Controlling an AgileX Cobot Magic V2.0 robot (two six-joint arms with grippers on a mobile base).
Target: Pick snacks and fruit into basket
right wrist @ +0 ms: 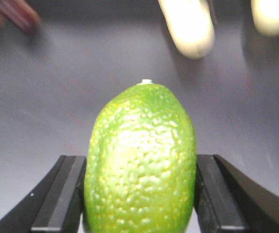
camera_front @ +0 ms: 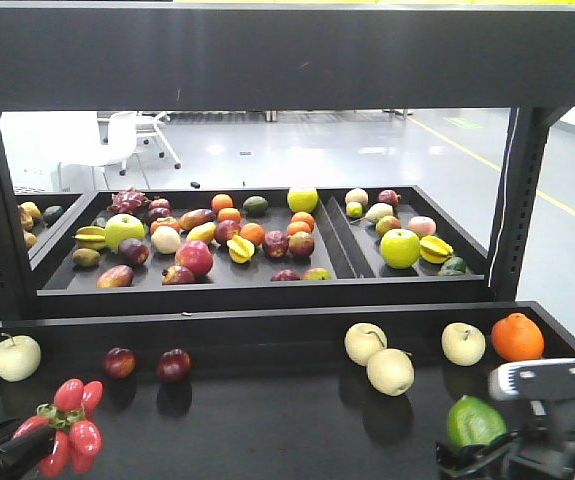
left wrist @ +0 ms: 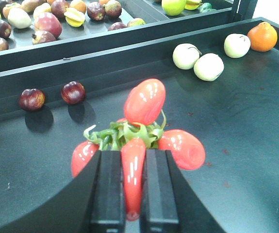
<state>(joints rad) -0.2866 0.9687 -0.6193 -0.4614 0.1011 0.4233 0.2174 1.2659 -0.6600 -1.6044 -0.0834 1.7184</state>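
Note:
A cluster of glossy red ovals on a green stem [left wrist: 145, 102] hangs just above the dark shelf surface. My left gripper [left wrist: 132, 160] is shut on one of its ovals. In the front view this cluster [camera_front: 71, 432] is at the bottom left, with the left gripper [camera_front: 27, 448] to its left. An oval, bumpy green fruit [right wrist: 141, 160] fills the right wrist view, and my right gripper [right wrist: 140, 167] is shut on its two sides. From the front, the green fruit [camera_front: 474, 422] is at the bottom right. The snacks and the basket are out of view.
Pale yellow apples [camera_front: 365, 342] [camera_front: 390, 371] [camera_front: 463, 343] [camera_front: 15, 357], an orange [camera_front: 517, 337] and two dark red fruits [camera_front: 119, 362] [camera_front: 174, 364] lie on the near shelf. Behind its raised lip, black trays [camera_front: 207, 287] hold several fruits. Shelf posts [camera_front: 517, 200] stand at both sides.

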